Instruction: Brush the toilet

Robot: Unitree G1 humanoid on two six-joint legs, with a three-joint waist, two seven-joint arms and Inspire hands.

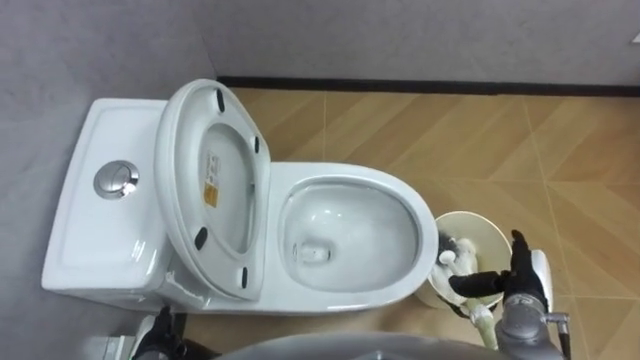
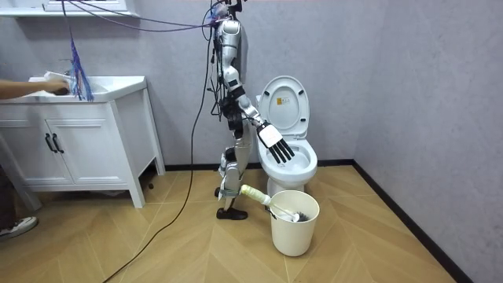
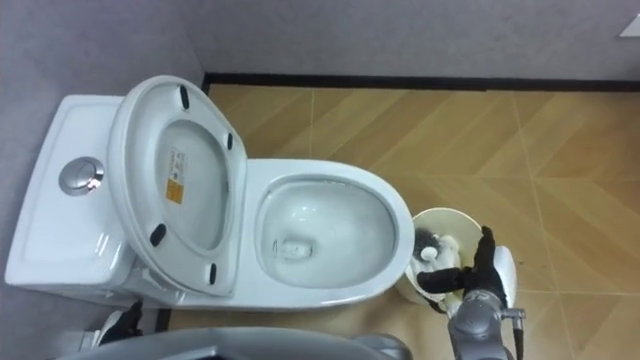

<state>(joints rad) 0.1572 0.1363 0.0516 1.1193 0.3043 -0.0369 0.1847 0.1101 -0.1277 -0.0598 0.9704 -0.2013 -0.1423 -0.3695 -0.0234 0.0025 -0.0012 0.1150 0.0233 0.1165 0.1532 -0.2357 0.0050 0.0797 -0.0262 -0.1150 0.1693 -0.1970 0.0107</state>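
Observation:
The white toilet (image 1: 400, 200) stands in front of me with its seat and lid (image 1: 215, 190) raised against the tank (image 1: 90, 240); the bowl holds a little water. To its right a cream bucket (image 1: 480, 228) holds the toilet brush (image 1: 452, 251), head down. The brush's pale handle (image 2: 255, 193) sticks out over the rim. My right hand (image 1: 520, 280) hovers just above the bucket's near edge, fingers straight and spread, holding nothing. My left hand (image 1: 153, 336) shows as a dark shape at the lower left, beside the toilet's base.
Grey walls close in behind the toilet and on the room view's right. A white sink cabinet (image 2: 78, 149) stands at the room view's left, where a person's hand (image 2: 20, 86) rests on the counter. Wooden floor (image 1: 560, 140) lies beyond the bucket.

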